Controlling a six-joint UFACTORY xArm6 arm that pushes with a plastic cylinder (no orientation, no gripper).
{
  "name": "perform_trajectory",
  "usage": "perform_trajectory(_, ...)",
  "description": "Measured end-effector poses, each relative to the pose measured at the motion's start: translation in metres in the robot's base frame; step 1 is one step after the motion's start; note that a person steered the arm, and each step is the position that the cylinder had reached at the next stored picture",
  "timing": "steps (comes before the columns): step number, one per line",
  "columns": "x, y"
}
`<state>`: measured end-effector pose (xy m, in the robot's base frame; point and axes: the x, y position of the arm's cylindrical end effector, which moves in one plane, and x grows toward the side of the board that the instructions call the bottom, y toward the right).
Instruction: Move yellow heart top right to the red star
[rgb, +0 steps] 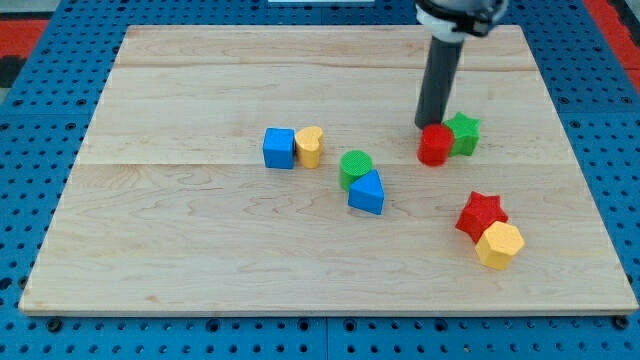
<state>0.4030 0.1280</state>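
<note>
My tip (427, 126), a bare rod with no jaws, stands right of centre seemingly touching the red cylinder (435, 146) beside the green star (463, 133), well apart from the yellow heart (310, 146) against the blue cube (279, 148) left of centre, while the red star (480, 214) lies lower right, touching the yellow hexagon (499, 245).

heart (310, 146) well left of star (480, 215)

The board (200, 230) is pale, smooth, matt wood with visible grain, resting on a blue perforated base (40, 120), and the rod (438, 85) looks dark and matt.
</note>
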Motion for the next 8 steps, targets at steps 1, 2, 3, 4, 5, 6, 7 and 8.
perform_trajectory(1, 0.042, -0.016)
perform_trajectory(2, 0.085, 0.000)
perform_trajectory(3, 0.058, -0.031)
perform_trajectory(4, 0.013, -0.039)
perform_trajectory(5, -0.016, -0.068)
perform_trajectory(6, -0.026, -0.123)
perform_trajectory(7, -0.025, -0.191)
perform_trajectory(8, -0.006, -0.189)
